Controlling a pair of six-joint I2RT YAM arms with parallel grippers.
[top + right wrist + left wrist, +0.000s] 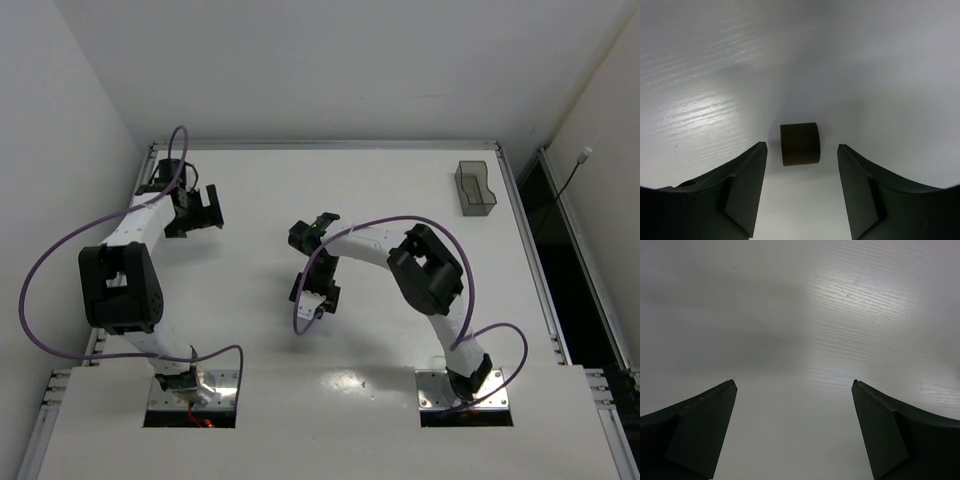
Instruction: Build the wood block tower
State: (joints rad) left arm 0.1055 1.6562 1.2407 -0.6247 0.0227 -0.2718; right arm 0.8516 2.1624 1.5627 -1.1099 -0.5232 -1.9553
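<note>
Pickup of a single piece is the step in hand. The right gripper hangs over the middle of the desk, a little toward its near edge. Its jaws stand moderately apart and hold nothing. The dark brown block lies flat on the desk between the two fingers, with a clear strip of white surface on either side, so neither pad touches it. The top view hides the block under that wrist.

The left gripper waits near the far left corner, spread wide over bare desk with nothing between its fingers. A smoky plastic tray sits near the far right corner. No stack or other wooden piece shows in any view, so the tower looks barely begun, if begun at all.

The next move calls for squeezing evenly on the block's two sides, keeping it centred so one finger does not nudge or spin it. A straight lift should follow. Where it should then go cannot be told from these views.
</note>
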